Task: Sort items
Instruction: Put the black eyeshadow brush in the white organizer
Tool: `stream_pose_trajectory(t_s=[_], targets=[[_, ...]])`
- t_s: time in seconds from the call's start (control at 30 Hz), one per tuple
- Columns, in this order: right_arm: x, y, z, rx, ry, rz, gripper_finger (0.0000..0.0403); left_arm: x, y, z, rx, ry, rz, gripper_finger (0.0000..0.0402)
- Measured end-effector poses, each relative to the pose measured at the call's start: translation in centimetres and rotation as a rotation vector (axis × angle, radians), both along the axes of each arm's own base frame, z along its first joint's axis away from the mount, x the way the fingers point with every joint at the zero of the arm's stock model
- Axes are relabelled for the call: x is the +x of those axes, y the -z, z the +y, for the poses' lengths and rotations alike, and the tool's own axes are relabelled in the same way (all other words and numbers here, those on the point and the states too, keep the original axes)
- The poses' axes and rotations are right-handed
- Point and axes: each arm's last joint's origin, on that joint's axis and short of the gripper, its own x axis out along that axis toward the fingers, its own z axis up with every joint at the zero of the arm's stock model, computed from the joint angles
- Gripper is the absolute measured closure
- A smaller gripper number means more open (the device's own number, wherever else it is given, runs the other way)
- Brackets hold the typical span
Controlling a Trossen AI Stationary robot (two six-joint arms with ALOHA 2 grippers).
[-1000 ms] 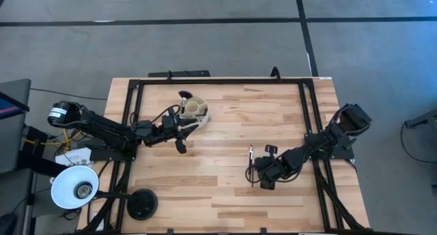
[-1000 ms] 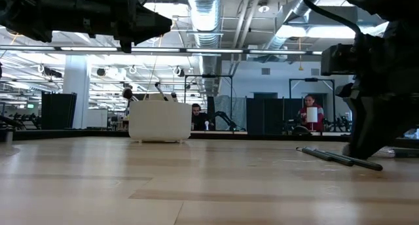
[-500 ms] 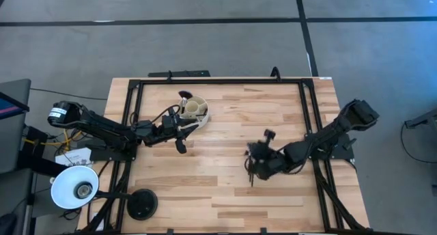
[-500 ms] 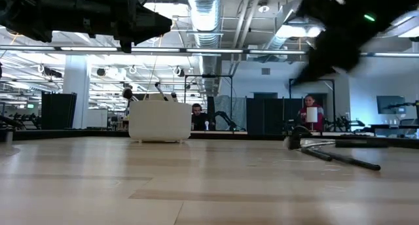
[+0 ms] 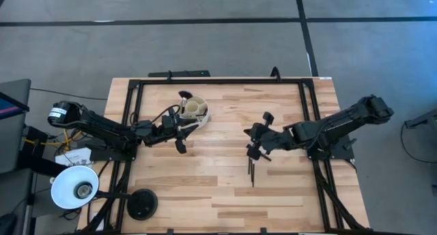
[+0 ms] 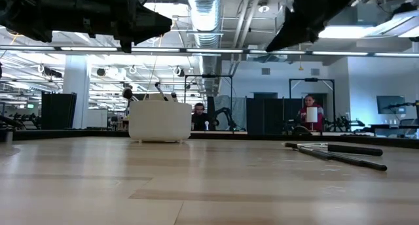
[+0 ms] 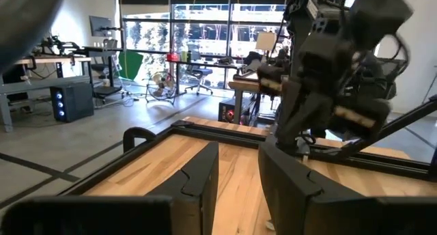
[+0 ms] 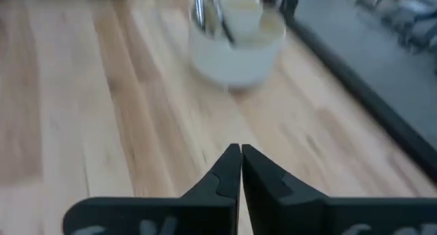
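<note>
Three thin dark brushes (image 5: 251, 172) lie flat on the wood right of the table's middle; the low view shows them as brushes (image 6: 337, 157). The cream cup (image 5: 196, 109) stands at the far left with more brushes sticking up from it (image 6: 157, 89). My right gripper (image 5: 251, 141) hangs shut above the table, just beyond the far end of the lying brushes, and points toward the cup (image 8: 235, 50). Nothing shows between its fingers (image 8: 240, 156). My left gripper (image 5: 180, 139) waits open in the air near the cup (image 7: 237, 187).
A black rail frame (image 5: 218, 81) borders the table. A white lamp shade (image 5: 75, 187) and a round black base (image 5: 142, 204) sit at the near left corner. Bare wood lies between the cup and the lying brushes. A person (image 6: 309, 114) sits in the room behind.
My right gripper has risen from the table beside the lying brushes and moved toward the far edge and slightly left, its arm stretching out toward the cup. The brushes stay on the wood.
</note>
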Motion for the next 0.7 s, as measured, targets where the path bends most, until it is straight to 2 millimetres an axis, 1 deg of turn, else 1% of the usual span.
stream_pose_trajectory(t_s=[0.07,0.17,0.27,0.4,0.57,0.7], targets=[[-0.1,1.0,0.0,0.007,-0.003,0.081,0.0386,0.0,0.0,0.0,0.002,0.011,0.002,0.0300],[0.0,2.9,0.2,0.046,0.020,0.199,0.0358,0.0,0.0,-0.1,0.003,0.023,0.002,0.0300],[0.3,4.8,0.3,0.094,0.064,0.276,0.0326,0.0,0.0,-0.1,0.003,0.023,0.002,0.0300],[1.0,7.0,0.7,0.173,0.076,0.352,0.0286,0.0,0.0,-0.1,0.003,0.023,0.002,0.0300],[1.5,9.6,0.8,0.149,0.092,0.454,0.0245,0.0,0.0,-0.1,0.003,0.023,0.002,0.0300],[1.6,11.1,0.9,0.144,0.095,0.515,0.0226,0.0,0.0,-0.1,0.003,0.023,0.002,0.0300]])
